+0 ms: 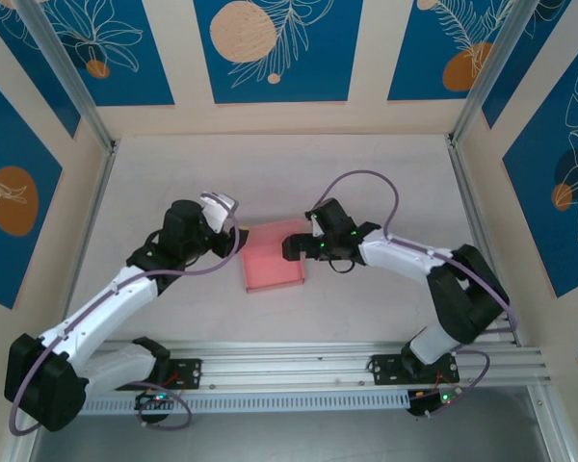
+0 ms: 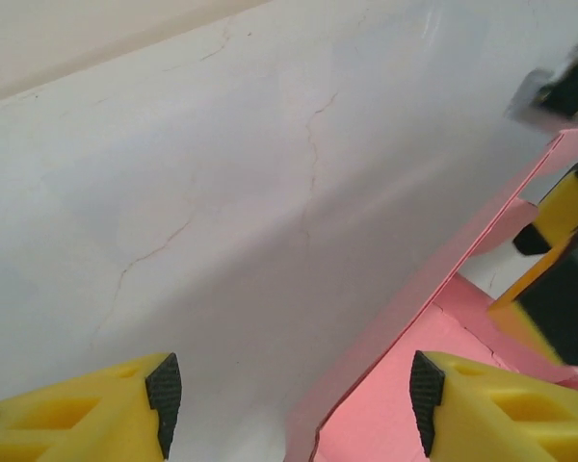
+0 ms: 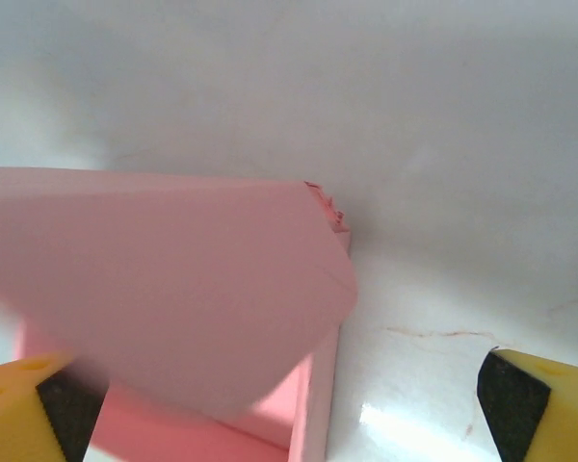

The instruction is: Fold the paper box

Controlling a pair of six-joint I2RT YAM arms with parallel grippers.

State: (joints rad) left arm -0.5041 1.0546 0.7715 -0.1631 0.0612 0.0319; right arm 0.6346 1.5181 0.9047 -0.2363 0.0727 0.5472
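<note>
Right claw (image 3: 291, 409) wide open, empty, at paper box (image 3: 173, 289) flap. Left claw (image 2: 295, 395) open astride 9 o'clock wall (image 2: 433, 298); I'd pinch low, fold slowly.

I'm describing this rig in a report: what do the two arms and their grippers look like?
The left arm and right arm have white links and black joints, with a thin purple cable looping along each. The left gripper and right gripper have yellow fingers tipped with black pads.

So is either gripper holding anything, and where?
Nothing held. The left gripper stands open astride a raised wall of the pale pink paper box; the right gripper open around its flap.
</note>
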